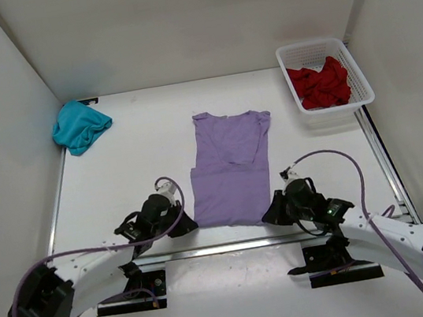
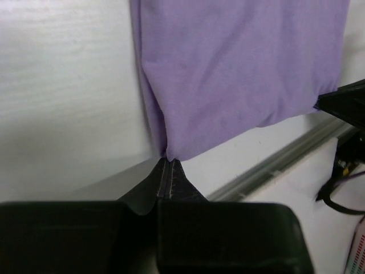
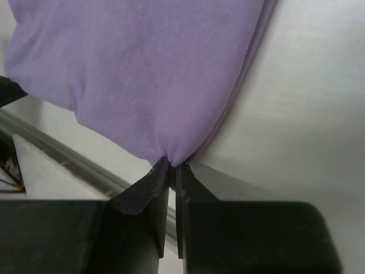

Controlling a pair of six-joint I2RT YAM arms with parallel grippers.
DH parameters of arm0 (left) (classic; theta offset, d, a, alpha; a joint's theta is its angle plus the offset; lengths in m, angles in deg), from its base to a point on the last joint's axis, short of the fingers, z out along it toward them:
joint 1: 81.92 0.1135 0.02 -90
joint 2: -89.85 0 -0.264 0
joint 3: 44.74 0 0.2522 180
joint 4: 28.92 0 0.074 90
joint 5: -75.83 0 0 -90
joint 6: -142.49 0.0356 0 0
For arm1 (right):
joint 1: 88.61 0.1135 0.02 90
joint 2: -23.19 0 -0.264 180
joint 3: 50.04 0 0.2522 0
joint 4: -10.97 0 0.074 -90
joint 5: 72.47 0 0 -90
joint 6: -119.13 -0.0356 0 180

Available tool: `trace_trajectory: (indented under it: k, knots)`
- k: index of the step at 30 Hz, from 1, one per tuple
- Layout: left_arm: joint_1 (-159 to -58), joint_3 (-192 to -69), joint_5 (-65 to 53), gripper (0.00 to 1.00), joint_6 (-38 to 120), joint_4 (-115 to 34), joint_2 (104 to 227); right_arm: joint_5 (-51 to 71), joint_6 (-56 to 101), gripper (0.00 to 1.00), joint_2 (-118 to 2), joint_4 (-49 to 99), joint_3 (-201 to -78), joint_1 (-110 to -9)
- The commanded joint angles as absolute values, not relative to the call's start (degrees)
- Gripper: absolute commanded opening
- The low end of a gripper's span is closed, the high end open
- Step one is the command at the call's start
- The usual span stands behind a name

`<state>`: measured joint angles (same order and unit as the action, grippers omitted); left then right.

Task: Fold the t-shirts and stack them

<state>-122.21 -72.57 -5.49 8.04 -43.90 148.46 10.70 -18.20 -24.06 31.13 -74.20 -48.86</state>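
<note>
- left gripper (image 2: 170,164): jaws pressed flat together, tips nipping the near-left hem corner of the lavender t-shirt (image 1: 229,168).
- right gripper (image 3: 173,165): jaws almost together with only a thin slit between, clamped on the near-right hem corner of the same shirt; cloth gathered to a small point at the tips.
- both grippers down low at the table (image 1: 138,145) surface, one at each end of the hem, arms reaching in from the near edge.
- lavender t-shirt: partly folded into a narrow strip mid-table, hem toward the arm bases, neck and sleeves toward the far wall.
- hem edge just inside the metal rail (image 1: 209,250) along the near side of the table.
- left wrist view: crease running up the shirt's left edge from the pinch, rest of the panel smooth.
- right wrist view: right edge showing a doubled layer of cloth beside the pinch, otherwise smooth.
- teal t-shirt (image 1: 79,126): crumpled heap in the far-left corner of the table, close to the left wall, well apart from the lavender one, not folded.
- red t-shirt (image 1: 320,85): bunched up inside the white mesh basket (image 1: 333,116), not folded.
- basket at the far-right corner of the table, well apart from both grippers.
</note>
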Motion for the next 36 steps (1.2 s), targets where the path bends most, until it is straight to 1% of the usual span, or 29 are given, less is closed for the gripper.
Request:
trace_trajectory:
  k: [1, 3, 7, 10, 12, 14, 16, 21, 25, 29, 33, 35, 36]
  knots:
    - [-124.9, -72.5, -7.3, 0.0, 6.9, -52.9, 140.2, 13.7, -24.2, 0.0, -18.4, 39.0, -74.2, -44.7]
    - [-124.4, -73.1, -6.4, 0.0, 6.3, -56.6, 136.9, 13.3, -25.0, 0.0, -15.2, 41.3, -75.6, -43.8]
    - [-122.8, -77.1, -5.4, 0.0, 6.7, -62.6, 131.3, 12.5, -22.9, 0.0, -14.1, 44.8, -80.4, -45.0]
    - [-120.4, -81.3, -5.1, 0.0, 8.3, -64.5, 131.9, 9.2, -18.0, 0.0, -16.0, 45.5, -83.6, -50.3]
    - [-118.2, -87.4, -4.6, 0.0, 10.6, -63.7, 134.1, 6.2, -14.0, 0.0, -17.8, 44.8, -86.2, -56.9]
    - [-116.7, -91.6, -4.0, 0.0, 11.5, -61.6, 138.5, 2.0, -10.5, 0.0, -20.0, 44.0, -89.5, -61.9]
    - [-115.1, -97.1, -3.0, 0.0, 12.1, -58.2, 142.4, 0.3, -6.7, 0.0, -23.8, 44.2, -94.0, -67.8]
    - [-114.8, -109.8, -4.7, 0.0, 13.8, -53.5, 158.5, -1.9, -1.4, 0.0, -33.8, 41.6, -104.0, -75.1]
    - [-110.8, -118.2, -4.8, 0.0, 13.5, -50.0, 167.4, -2.1, -0.1, 0.0, -42.7, 38.5, -112.0, -78.3]
    - [-107.7, -126.5, -5.6, 0.0, 13.9, -50.0, 176.0, -2.9, 1.4, 0.0, -53.9, 37.7, -121.7, -81.8]
    - [-105.5, -135.3, -7.5, 0.0, 15.5, -52.1, 186.9, -2.9, 2.8, 0.0, -64.5, 36.4, -130.8, -82.6]
    - [-104.9, -140.6, -9.3, 0.0, 16.4, -52.4, 191.8, -2.1, 3.1, 0.0, -72.4, 37.6, -138.3, -82.8]
    - [-104.3, -141.6, -9.3, 0.0, 16.4, -52.3, 194.8, -2.8, 3.6, 0.0, -74.4, 38.5, -140.6, -83.1]
